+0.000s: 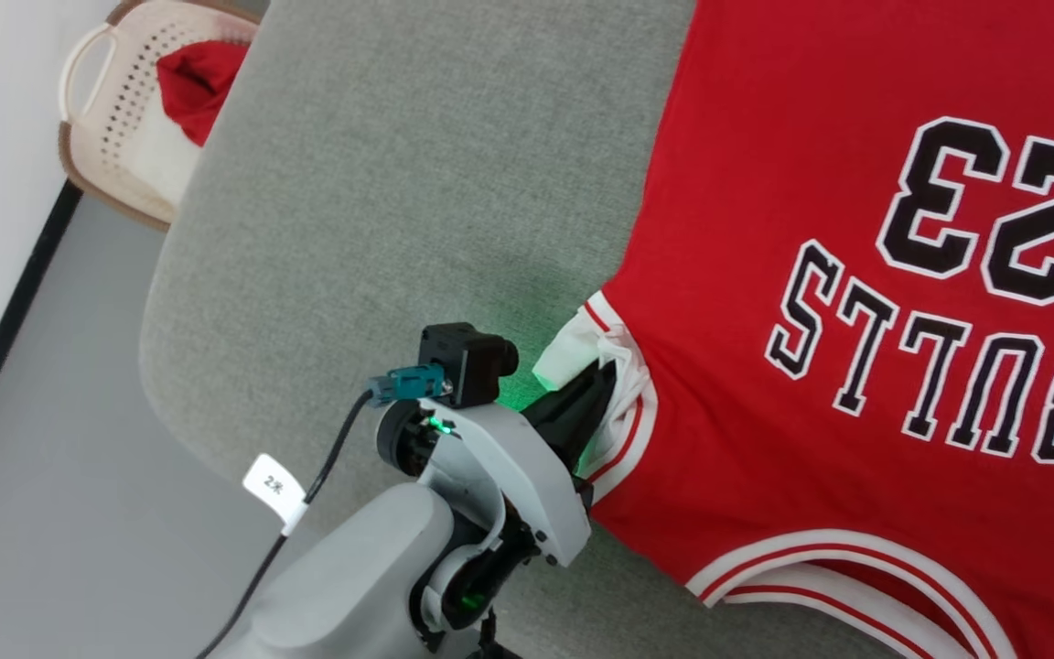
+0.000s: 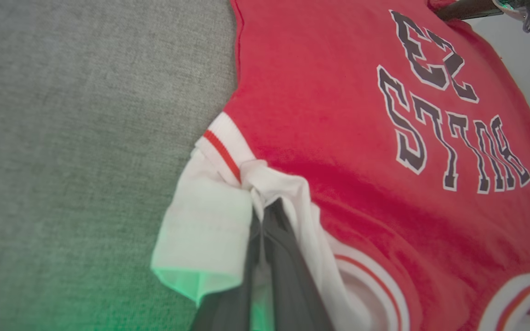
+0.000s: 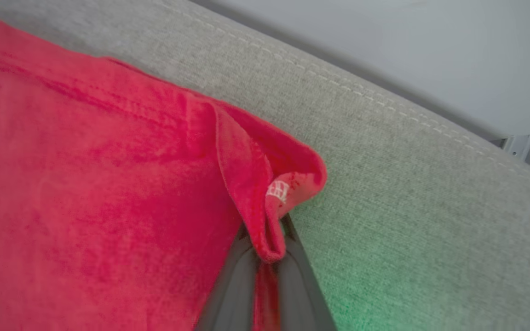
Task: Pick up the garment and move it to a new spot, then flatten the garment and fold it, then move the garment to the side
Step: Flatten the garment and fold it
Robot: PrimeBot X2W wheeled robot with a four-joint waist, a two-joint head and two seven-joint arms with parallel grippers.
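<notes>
The garment (image 1: 811,275), a red T-shirt with white sleeves and black "BULLS 23" lettering, lies spread on the grey cushioned surface (image 1: 381,210). My left gripper (image 1: 602,380) is shut on the bunched white sleeve (image 1: 573,352) at the shirt's left side; in the left wrist view the garment's white sleeve cloth (image 2: 210,220) folds around my left gripper (image 2: 269,209). In the right wrist view my right gripper (image 3: 267,234) is shut on a red hem corner of the garment (image 3: 265,184), which curls up over the fingertips. The other arm's gripper (image 2: 467,9) shows at the shirt's far corner.
A cream laundry basket (image 1: 115,110) holding a plain red cloth (image 1: 198,82) stands on the floor at the back left, against the white wall. The cushion's rounded edge (image 1: 161,348) drops to grey floor on the left. Its stitched far edge (image 3: 384,101) runs near the right gripper.
</notes>
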